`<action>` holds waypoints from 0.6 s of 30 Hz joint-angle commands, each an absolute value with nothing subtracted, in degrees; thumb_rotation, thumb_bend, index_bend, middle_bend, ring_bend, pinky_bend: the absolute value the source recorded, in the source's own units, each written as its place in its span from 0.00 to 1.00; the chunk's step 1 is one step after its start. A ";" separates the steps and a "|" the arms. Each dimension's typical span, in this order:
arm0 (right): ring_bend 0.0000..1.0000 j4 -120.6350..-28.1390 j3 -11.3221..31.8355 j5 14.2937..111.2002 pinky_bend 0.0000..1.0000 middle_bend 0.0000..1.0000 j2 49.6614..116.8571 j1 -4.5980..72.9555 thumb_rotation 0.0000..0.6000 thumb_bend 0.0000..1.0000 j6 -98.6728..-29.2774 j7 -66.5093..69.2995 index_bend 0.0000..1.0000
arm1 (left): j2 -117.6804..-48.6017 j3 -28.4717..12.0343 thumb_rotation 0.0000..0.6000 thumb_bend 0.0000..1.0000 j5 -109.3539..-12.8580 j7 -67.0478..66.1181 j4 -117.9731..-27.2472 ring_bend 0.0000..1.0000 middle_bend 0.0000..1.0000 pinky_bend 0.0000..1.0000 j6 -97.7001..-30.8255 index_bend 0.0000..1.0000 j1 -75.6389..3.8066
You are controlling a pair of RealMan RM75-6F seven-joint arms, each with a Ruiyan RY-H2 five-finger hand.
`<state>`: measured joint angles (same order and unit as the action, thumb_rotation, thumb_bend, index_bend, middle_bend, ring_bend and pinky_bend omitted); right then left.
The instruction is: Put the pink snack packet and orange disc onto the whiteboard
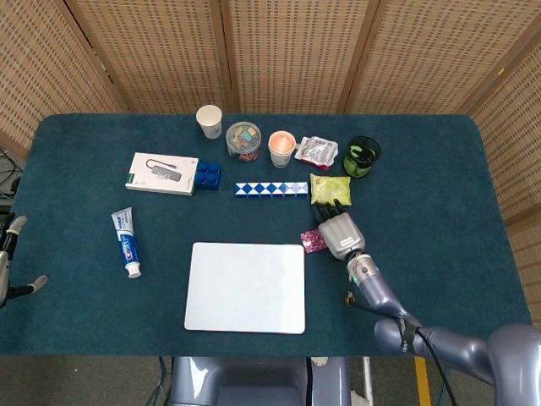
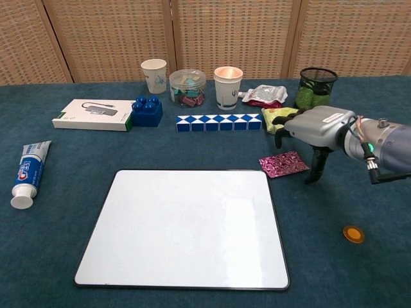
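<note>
The pink snack packet (image 2: 283, 163) lies flat on the blue cloth just right of the whiteboard's (image 2: 183, 228) far right corner. My right hand (image 2: 318, 128) hovers over the packet's right side, fingers spread and holding nothing, with the thumb pointing down beside the packet. From the head view the right hand (image 1: 341, 233) covers only the right part of the pink packet (image 1: 311, 241). The orange disc (image 2: 352, 233) sits alone near the front right; in the head view the disc (image 1: 349, 298) peeks out beside my forearm. My left hand (image 1: 10, 258) shows only at the left edge, fingers apart, empty.
Along the back stand a paper cup (image 1: 209, 120), a jar of clips (image 1: 243, 140), an orange-topped cup (image 1: 281, 148), a silver packet (image 1: 316, 150) and a green mesh cup (image 1: 362, 156). A white box (image 1: 162, 172), blue block (image 1: 208, 175), blue-white strip (image 1: 270, 188), yellow-green packet (image 2: 287, 120) and toothpaste (image 1: 126, 242) lie nearer.
</note>
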<state>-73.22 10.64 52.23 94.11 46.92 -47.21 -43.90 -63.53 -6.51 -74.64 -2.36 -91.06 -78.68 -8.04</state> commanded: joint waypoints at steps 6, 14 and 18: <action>0.00 -72.01 10.00 48.69 0.00 0.00 95.68 48.88 1.00 0.05 -47.54 -46.03 0.28 | -63.35 -6.55 1.00 0.00 -74.54 -1.92 -91.02 0.00 0.00 0.00 -78.51 0.00 -8.08; 0.00 -70.96 9.52 46.78 0.00 0.00 96.65 50.08 1.00 0.14 -47.70 -46.56 0.40 | -63.24 -6.57 1.00 0.00 -74.50 -1.54 -90.94 0.00 0.00 0.00 -78.36 0.00 -8.13; 0.00 -71.08 9.52 46.03 0.00 0.00 96.85 50.31 1.00 0.18 -47.68 -46.05 0.47 | -63.21 -6.56 1.00 0.00 -74.44 -1.48 -90.94 0.00 0.00 0.00 -78.28 0.00 -8.15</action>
